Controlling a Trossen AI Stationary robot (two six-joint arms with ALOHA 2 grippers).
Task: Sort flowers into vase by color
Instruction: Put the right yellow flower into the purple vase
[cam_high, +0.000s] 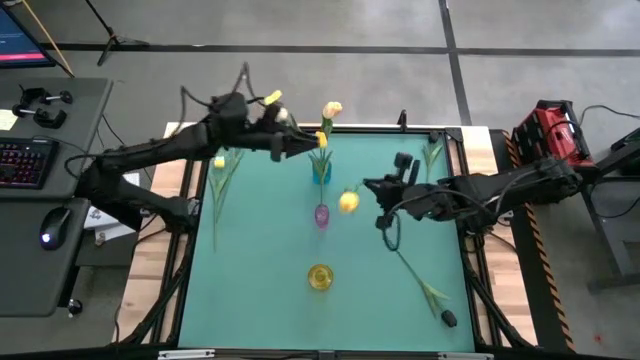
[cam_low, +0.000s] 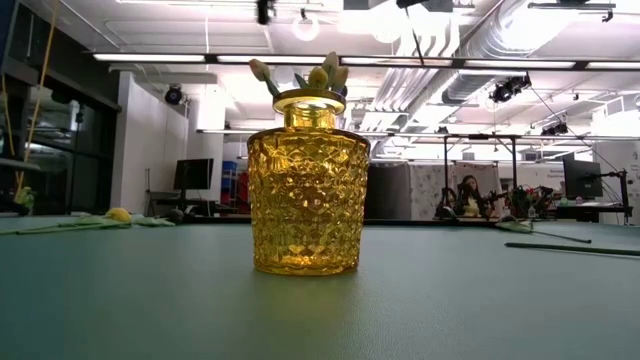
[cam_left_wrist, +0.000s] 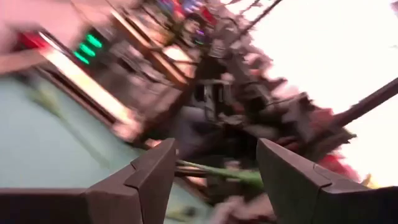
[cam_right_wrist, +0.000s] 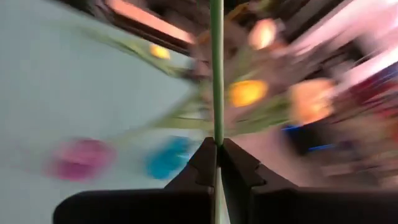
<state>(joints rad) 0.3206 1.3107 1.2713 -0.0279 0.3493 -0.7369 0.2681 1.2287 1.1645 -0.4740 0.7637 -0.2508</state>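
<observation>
Three small vases stand in a row down the green mat: blue (cam_high: 321, 172), pink (cam_high: 321, 214) and yellow (cam_high: 319, 277). The blue vase holds a peach tulip and the pink vase a yellow one. My left gripper (cam_high: 296, 141) is open just left of that bunch, and a green stem (cam_left_wrist: 217, 170) crosses the gap between its fingers; I cannot tell whether it touches. My right gripper (cam_right_wrist: 217, 144), right of the pink vase, is shut on a yellow tulip (cam_high: 348, 201). Another yellow tulip (cam_high: 220, 162) lies at the left, and a dark one (cam_high: 447, 318) at the near right. My right gripper pinches the yellow tulip's green stem (cam_right_wrist: 216, 118) between its two fingertips. The stem runs on straight ahead past the fingers and out of the wrist view. The tulip is lifted clear of the mat, its yellow head (cam_high: 348, 201) right of the pink vase.
Green leaves of another flower (cam_high: 432, 152) lie at the mat's far right corner. A raised frame (cam_high: 400, 128) borders the mat. A desk with keyboard and mouse (cam_high: 28, 160) stands left of the table, and a red case (cam_high: 548, 130) to its right.
</observation>
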